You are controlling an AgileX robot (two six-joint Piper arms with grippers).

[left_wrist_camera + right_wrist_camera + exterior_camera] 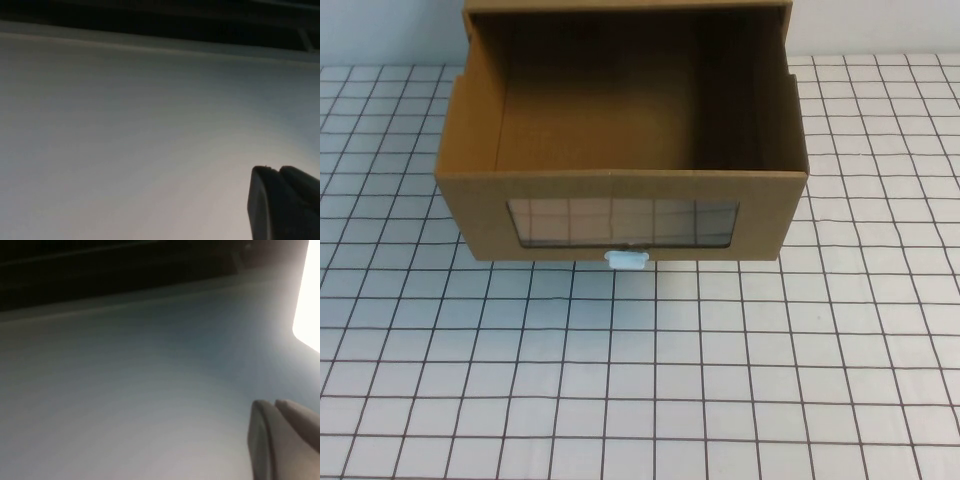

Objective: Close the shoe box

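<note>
Sitting pulled open at table [740, 380] far-centre: shoe box [620, 190], window and white tab [625, 260] facing robot. Left wrist: left end effector [282, 205] against blank wall, pressed together. Right wrist: right end effector [280, 440] likewise, pressed together.

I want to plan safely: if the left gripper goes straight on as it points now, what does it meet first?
Probably only a plain pale wall; nothing else shows ahead of the left gripper, though depth is unclear. The shoe box is not in its line.
</note>
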